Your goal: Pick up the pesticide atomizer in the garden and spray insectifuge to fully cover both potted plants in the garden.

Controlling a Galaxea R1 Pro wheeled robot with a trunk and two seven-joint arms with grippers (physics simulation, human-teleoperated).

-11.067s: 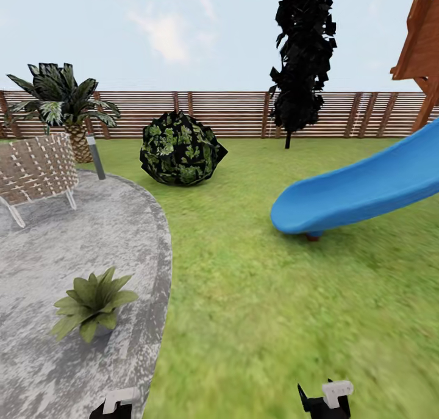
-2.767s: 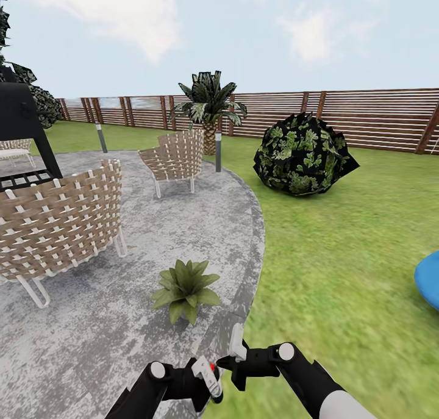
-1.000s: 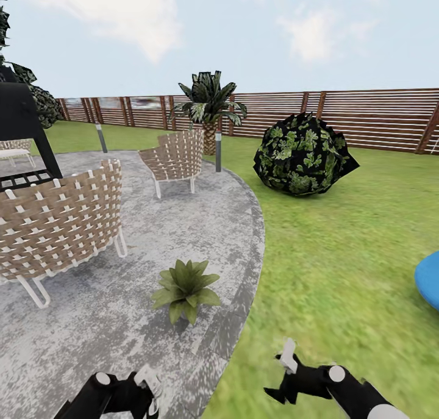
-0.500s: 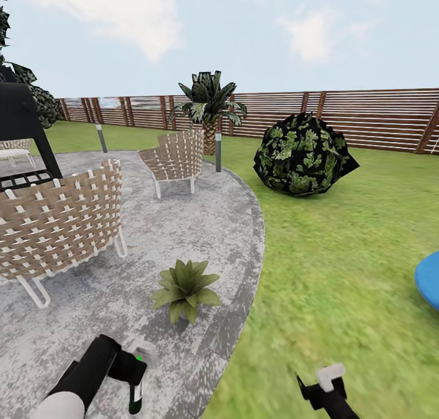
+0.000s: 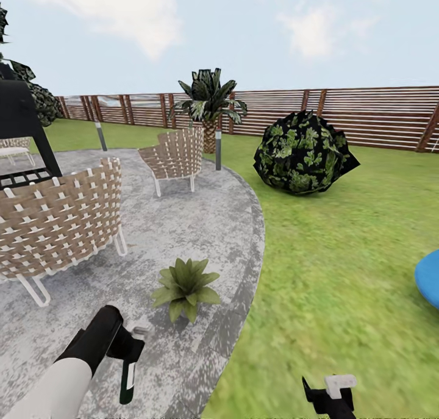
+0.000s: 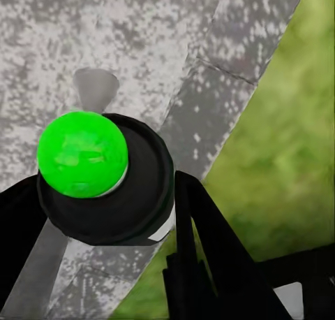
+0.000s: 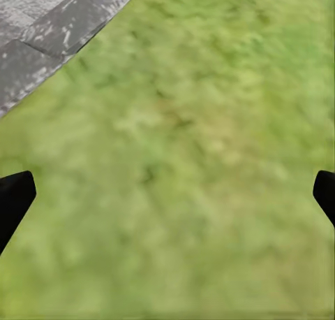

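The pesticide atomizer point(image 5: 127, 379) is a slim dark green bottle with a white label. It hangs bottom-down over the grey paving from my left gripper point(image 5: 129, 344), which is shut on its top. In the left wrist view the atomizer point(image 6: 132, 201) is a dark round shape with a bright green ball on it, held between black fingers point(image 6: 209, 257). One potted plant point(image 5: 183, 286), a low green rosette, stands on the paved circle point(image 5: 201, 224) just beyond and right of the bottle. My right gripper point(image 5: 334, 393) is low over the lawn, its fingertips point(image 7: 15, 200) wide apart over grass.
Two wicker chairs point(image 5: 58, 224) point(image 5: 175, 157) stand on the paving, with a black grill point(image 5: 21, 126) at far left. Grey bollard lamps point(image 5: 217, 150), a palm point(image 5: 209, 105), a dark shrub point(image 5: 303, 153) and the slatted fence point(image 5: 378, 117) lie beyond. A blue slide end point(image 5: 428, 279) is at right.
My left arm has come up and forward with the atomizer, nearer the potted plant, and the bottle now hangs straight down. My right gripper has dropped back to the view's bottom edge.
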